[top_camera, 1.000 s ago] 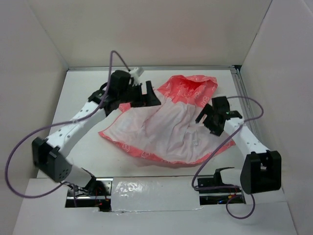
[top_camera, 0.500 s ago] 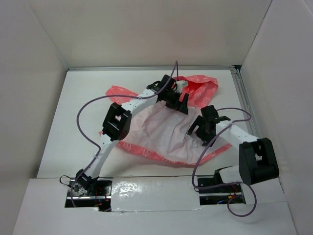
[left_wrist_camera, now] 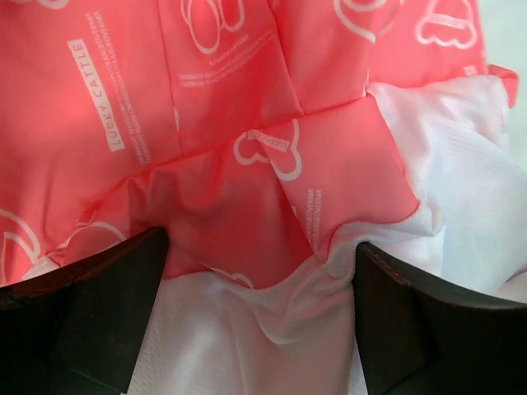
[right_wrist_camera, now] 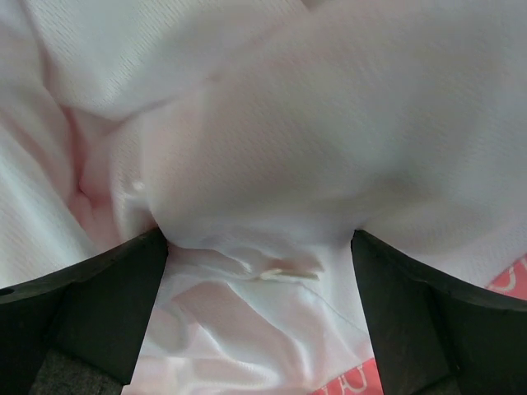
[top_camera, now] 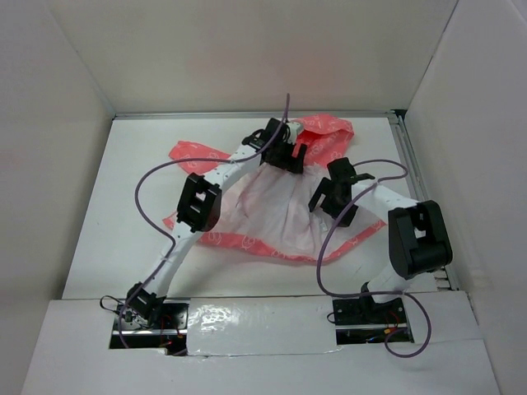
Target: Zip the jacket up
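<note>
White walls box in a white desk [top_camera: 107,214], and the jacket [top_camera: 272,218] lies spread open near its middle, pale lining upward, coral edges showing around it. Its bunched hood [top_camera: 329,138] points toward the far wall, and a coral fold [top_camera: 193,154] lies out to the left. The left end effector [left_wrist_camera: 259,247] is low over the spot where coral cloth meets lining, fingers held apart with fabric between them (not pinched). The right end effector [right_wrist_camera: 259,239] is over the lining on the jacket's right side, fingers likewise spread, white cloth bulging between them.
</note>
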Robot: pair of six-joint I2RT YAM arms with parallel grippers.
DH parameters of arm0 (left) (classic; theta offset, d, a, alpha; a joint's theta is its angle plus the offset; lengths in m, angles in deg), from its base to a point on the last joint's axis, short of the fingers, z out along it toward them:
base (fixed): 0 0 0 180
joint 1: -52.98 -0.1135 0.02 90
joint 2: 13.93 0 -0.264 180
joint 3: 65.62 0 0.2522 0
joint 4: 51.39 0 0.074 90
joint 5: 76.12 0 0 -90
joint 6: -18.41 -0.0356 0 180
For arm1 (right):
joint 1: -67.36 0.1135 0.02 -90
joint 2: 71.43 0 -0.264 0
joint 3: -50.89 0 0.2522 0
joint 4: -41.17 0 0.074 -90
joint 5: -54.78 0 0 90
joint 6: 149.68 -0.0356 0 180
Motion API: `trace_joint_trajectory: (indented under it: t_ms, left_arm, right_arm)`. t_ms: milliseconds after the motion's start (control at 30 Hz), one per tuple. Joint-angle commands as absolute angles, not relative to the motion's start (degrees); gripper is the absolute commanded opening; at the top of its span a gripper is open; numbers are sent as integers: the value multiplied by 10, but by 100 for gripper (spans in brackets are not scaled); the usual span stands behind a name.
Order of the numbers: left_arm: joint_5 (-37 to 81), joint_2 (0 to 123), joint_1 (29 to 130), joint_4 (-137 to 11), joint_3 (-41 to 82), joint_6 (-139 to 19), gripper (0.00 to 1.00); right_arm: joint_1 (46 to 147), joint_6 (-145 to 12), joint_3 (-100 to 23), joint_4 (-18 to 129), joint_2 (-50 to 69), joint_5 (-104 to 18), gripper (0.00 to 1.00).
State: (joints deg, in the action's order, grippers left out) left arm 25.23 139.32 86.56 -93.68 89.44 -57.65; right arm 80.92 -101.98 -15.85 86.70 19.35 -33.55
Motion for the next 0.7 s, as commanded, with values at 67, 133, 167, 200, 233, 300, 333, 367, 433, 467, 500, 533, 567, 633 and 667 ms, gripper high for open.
trace_joint_trajectory:
  t_ms: [67, 133, 167, 200, 233, 300, 333, 367, 433, 467, 500, 533, 567, 633, 667]
  left_arm:
    - [273, 1413, 717, -1064, 897, -504, 93]
    - [292, 1394, 670, -1044, 861, -473, 90]
    - [303, 1392, 657, -1044, 857, -468, 89]
    - [321, 1396, 648, -1047, 864, -465, 88]
    - [328, 1400, 634, -1046, 868, -459, 88]
    - [374, 1402, 626, -1037, 868, -464, 89]
    - [386, 1400, 626, -1021, 865, -468, 91]
    - [394, 1397, 629, -1014, 860, -471, 91]
    - [416, 1390, 640, -995, 860, -489, 95]
    - [423, 1380, 643, -990, 860, -491, 97]
    - [434, 1375, 647, -984, 861, -492, 98]
    - [438, 1369, 646, -979, 864, -489, 98]
    - [441, 1353, 646, -975, 868, -487, 99]
    - [441, 1326, 641, -969, 874, -479, 99]
    - [444, 1314, 639, -966, 874, -479, 99]
  right_arm:
    - [821, -1026, -120, 882, 166, -364, 99]
    - [817, -1047, -91, 882, 136, -365, 100]
    - [809, -1051, -71, 884, 129, -365, 100]
    - [805, -1049, -65, 886, 122, -373, 100]
    - [800, -1046, -60, 884, 124, -379, 100]
    - [795, -1035, -60, 871, 129, -390, 100]
    - [796, -1032, -64, 867, 131, -395, 100]
    - [795, -1029, -76, 863, 131, -396, 100]
    - [794, -1018, -110, 861, 129, -388, 100]
    - [795, -1013, -126, 863, 127, -384, 100]
    - [793, -1004, -159, 873, 122, -380, 100]
    - [791, -1004, -174, 881, 120, -366, 100]
    - [787, -1005, -191, 901, 112, -359, 100]
    - [771, -1004, -219, 912, 97, -354, 100]
    - [762, -1007, -223, 921, 79, -354, 100]
